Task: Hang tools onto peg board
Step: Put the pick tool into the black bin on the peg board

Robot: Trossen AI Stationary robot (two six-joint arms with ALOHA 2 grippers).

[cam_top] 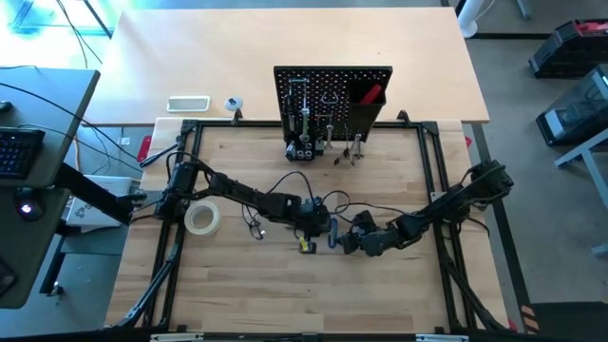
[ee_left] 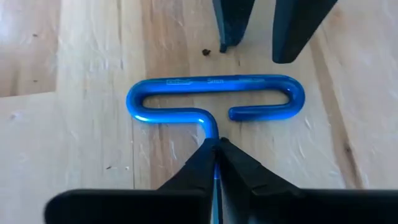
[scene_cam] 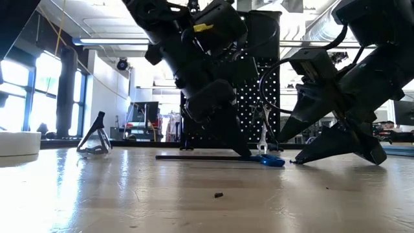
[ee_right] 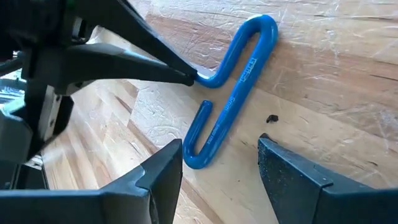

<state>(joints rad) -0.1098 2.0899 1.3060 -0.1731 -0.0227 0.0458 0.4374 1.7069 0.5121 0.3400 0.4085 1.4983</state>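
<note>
**Both grippers at the blue hex key, mid-table**

From above, the peg board point(cam_top: 332, 100) stands upright at the far edge of the wooden table point(cam_top: 285, 294), with silver tools hanging on its hooks and a red-handled tool point(cam_top: 370, 94) in its bin; the pale tape roll point(cam_top: 202, 218) lies near the left arm's base; the clear glasses point(cam_top: 253, 228) sit just beside that arm's forearm; the left gripper point(cam_top: 318, 233) and right gripper point(cam_top: 351, 239) meet near the table's middle, with the blue-handled hex key point(cam_top: 333, 237) between them.

At table height, the hex key point(scene_cam: 272, 160) lies flat on the wood, its dark shaft running away beneath the left gripper point(scene_cam: 242, 150); the right gripper point(scene_cam: 301, 158) comes down just beside the blue handle; the glasses point(scene_cam: 94, 139) stand well apart, and the peg board point(scene_cam: 259, 97) rises behind the arms.

In the left wrist view, the left gripper point(ee_left: 216, 149) is pressed together on the hex key's shaft right where it joins the looped blue handle point(ee_left: 214, 96); the right gripper's two fingers point(ee_left: 233, 25) stand spread just beyond the handle.

In the right wrist view, the right gripper point(ee_right: 221, 165) is spread wide, its fingers either side of the near end of the handle point(ee_right: 233, 93) without touching it; the left gripper's fingertips point(ee_right: 186, 76) pinch the shaft at the handle's bend.
</note>
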